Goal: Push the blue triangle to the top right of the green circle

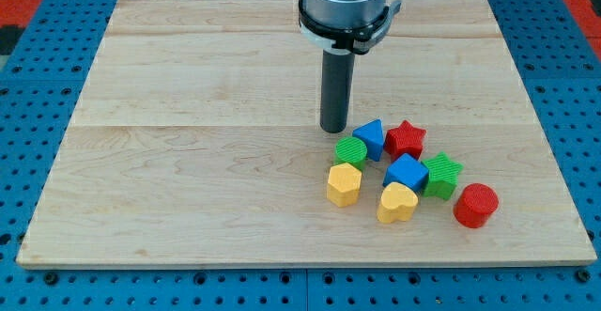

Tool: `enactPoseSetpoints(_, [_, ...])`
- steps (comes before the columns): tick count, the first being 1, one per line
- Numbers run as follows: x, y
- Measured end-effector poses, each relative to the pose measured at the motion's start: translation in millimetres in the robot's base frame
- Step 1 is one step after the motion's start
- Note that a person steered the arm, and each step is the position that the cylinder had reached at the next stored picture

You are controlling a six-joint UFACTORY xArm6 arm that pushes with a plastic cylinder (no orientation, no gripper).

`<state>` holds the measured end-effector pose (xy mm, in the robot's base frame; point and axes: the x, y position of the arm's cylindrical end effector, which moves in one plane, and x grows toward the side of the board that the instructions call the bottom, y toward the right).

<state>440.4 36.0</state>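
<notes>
Blue, and wedge-like in shape, the blue triangle (371, 138) sits just to the view's right of my tip (334, 130), slightly lower in the view; whether the two touch cannot be told, though they are very close. I have no jaws to hold apart or together: the arm ends in a plain dark rod, which stands upright on the wooden board (188, 161) and grips nothing.

Just below my tip, toward the view's bottom and a little right, is the green circle (351, 151). The triangle presses against its upper right side, so it lies up and to the right of the circle.

Further right of my tip, beyond the triangle, is the red star (406, 139), touching or nearly touching the triangle. Below the star, to my tip's lower right, is a blue cube (406, 173), and against its right side a green star (441, 175). Farthest from my tip, at the cluster's lower right end, stands a red cylinder (475, 205), slightly apart from the green star.

Straight down the view from my tip, under the green circle, is a yellow hexagon (344, 183). To its right, below the blue cube, lies a yellow heart (396, 202).

All eight blocks are bunched in the board's lower right part. Around the board is a blue perforated table (38, 85).
</notes>
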Motion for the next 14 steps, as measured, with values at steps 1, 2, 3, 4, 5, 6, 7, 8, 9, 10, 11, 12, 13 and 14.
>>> enactPoseSetpoints(1, [0, 0])
enactPoseSetpoints(2, [2, 0])
enactPoseSetpoints(3, [4, -61])
enactPoseSetpoints(4, [7, -101])
enactPoseSetpoints(5, [41, -105])
enactPoseSetpoints(6, [90, -108])
enactPoseSetpoints(7, [137, -68])
enactPoseSetpoints(8, [135, 31])
enactPoseSetpoints(9, [115, 57])
enactPoseSetpoints(10, [105, 54])
enactPoseSetpoints(11, [92, 46])
enactPoseSetpoints(12, [71, 46])
enactPoseSetpoints(13, [51, 46])
enactPoseSetpoints(14, [32, 44])
